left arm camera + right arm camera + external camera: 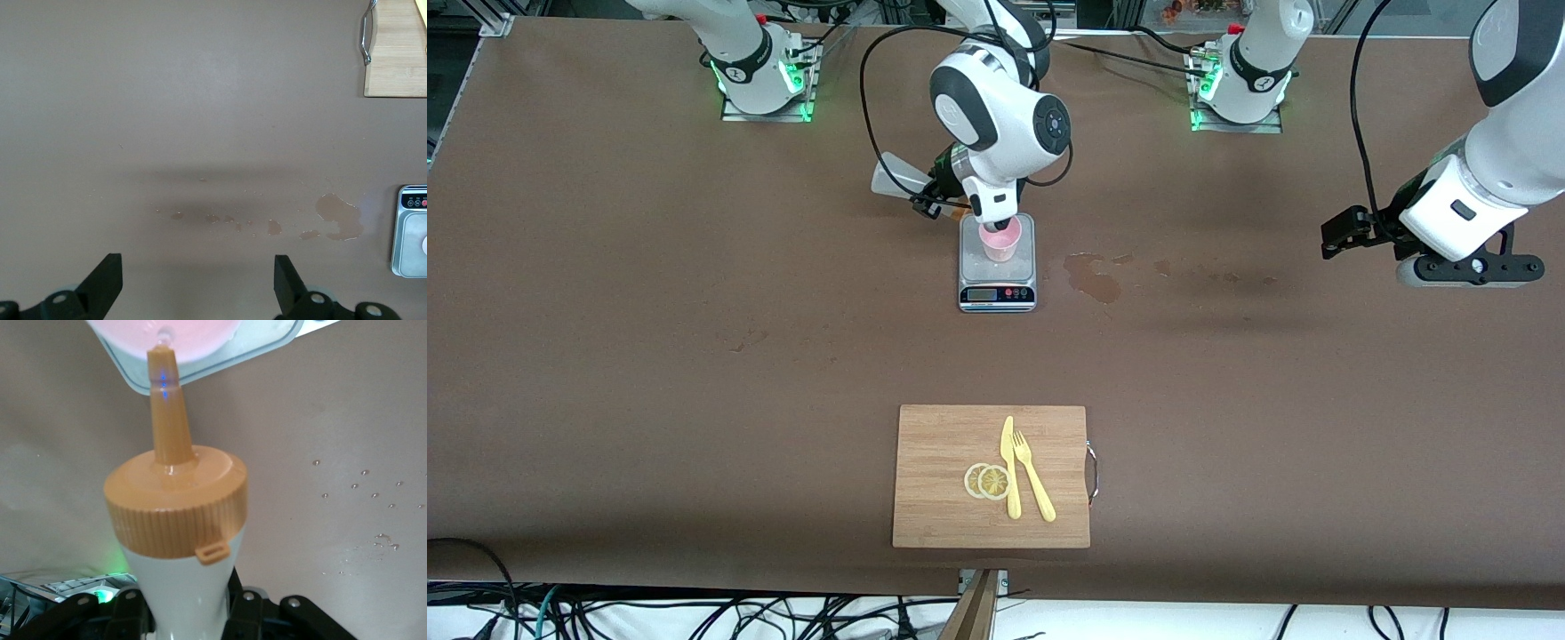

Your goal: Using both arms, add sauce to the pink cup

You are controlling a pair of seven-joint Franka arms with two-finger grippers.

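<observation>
The pink cup [999,240] stands on a grey kitchen scale [997,283] mid-table. My right gripper [944,201] is shut on the sauce bottle [896,179] and holds it tilted, nozzle toward the cup. In the right wrist view the bottle [180,520] fills the middle between my right gripper [183,617] fingers, and its orange nozzle tip is over the cup's rim [167,337]. In the front view the right arm's wrist hides the nozzle. My left gripper [1343,236] waits, open and empty, above the table at the left arm's end; it also shows in the left wrist view [197,287].
A brown stain [1094,276] lies on the table beside the scale toward the left arm's end, also in the left wrist view [340,217]. A wooden cutting board [934,480] with a yellow knife, a fork and lemon slices lies nearer the front camera.
</observation>
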